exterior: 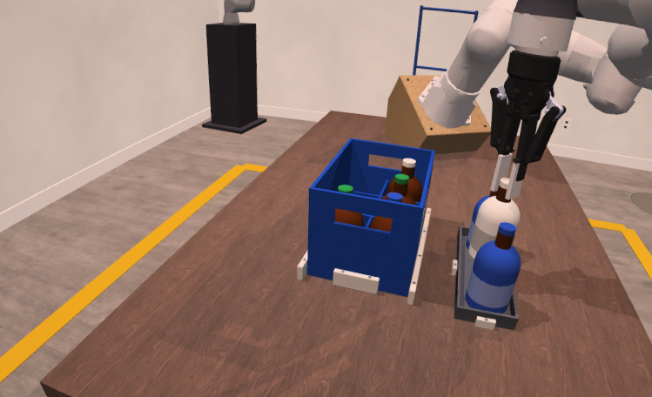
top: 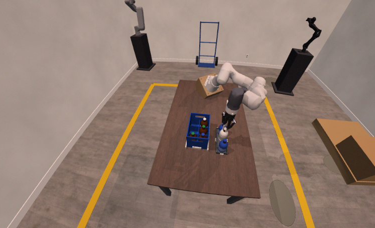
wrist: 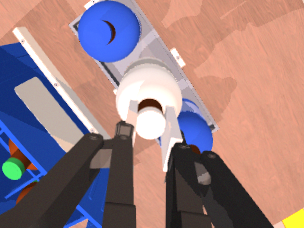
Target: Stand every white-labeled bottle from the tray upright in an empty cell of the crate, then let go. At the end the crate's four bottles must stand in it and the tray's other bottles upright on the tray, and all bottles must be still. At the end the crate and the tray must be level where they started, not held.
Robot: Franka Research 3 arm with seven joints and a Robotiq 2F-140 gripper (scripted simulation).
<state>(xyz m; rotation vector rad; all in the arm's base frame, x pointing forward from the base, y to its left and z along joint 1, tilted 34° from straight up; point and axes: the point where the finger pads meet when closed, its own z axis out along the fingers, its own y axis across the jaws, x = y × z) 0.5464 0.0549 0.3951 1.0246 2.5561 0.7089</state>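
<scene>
The gripper is shut on the neck of the white bottle, which is upright over the middle of the tray. Its base is partly hidden; it looks at or slightly above the tray floor. One blue bottle stands at the tray's front, another blue bottle at its back. The blue crate holds four brown bottles: three in the right column, one front left. Its back-left and middle-left cells are empty.
White blocks sit around the crate's base on the table. The crate stands left of the tray, with high walls. The arm's wooden base is at the back of the table.
</scene>
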